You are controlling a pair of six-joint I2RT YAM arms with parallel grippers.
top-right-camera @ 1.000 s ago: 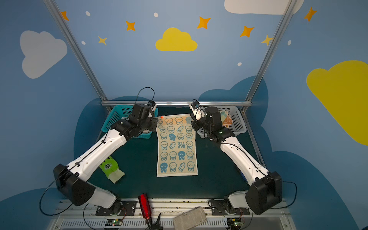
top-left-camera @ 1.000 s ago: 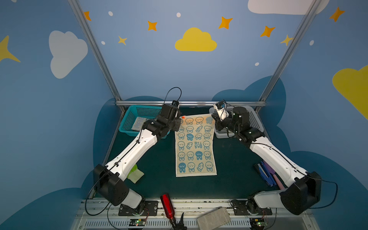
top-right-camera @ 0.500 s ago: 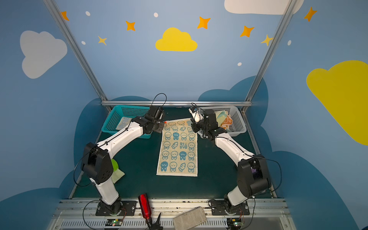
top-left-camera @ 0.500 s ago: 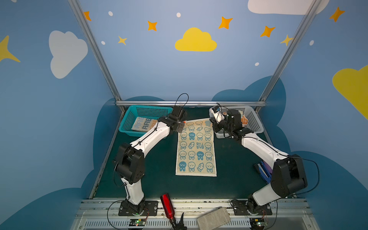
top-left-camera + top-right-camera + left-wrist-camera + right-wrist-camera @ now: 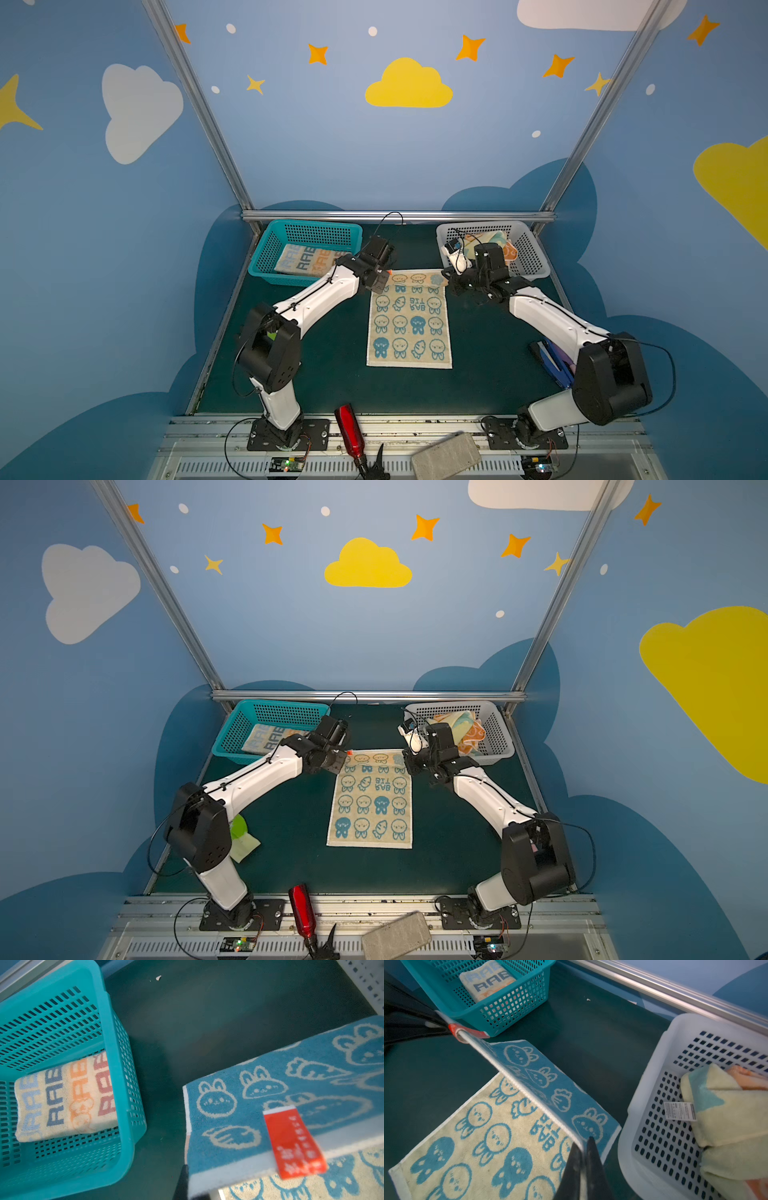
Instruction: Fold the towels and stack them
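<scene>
A cream towel with blue rabbits [image 5: 409,328] [image 5: 370,808] lies lengthwise on the green table. Its far edge is lifted and turned toward the front, showing the blue underside [image 5: 259,1105] and a red label [image 5: 293,1140]. My left gripper [image 5: 384,277] [image 5: 193,1188] is shut on the far left corner. My right gripper [image 5: 451,279] [image 5: 583,1153] is shut on the far right corner, stretching the edge taut. A folded cream towel with coloured letters [image 5: 307,259] lies in the teal basket [image 5: 266,257]. A pale yellow and light blue towel [image 5: 490,241] and an orange towel [image 5: 510,251] lie in the white basket [image 5: 534,249].
A green glove [image 5: 239,827] and pale yellow notes [image 5: 245,845] lie by the left arm's base. A blue stapler-like object [image 5: 552,361] sits near the right arm. A red-handled tool [image 5: 349,428] and a grey block [image 5: 446,455] rest on the front rail.
Both grippers have come toward the front with the towel's far edge, which has come down toward the table and begun to turn over. The near edge has stayed in place.
</scene>
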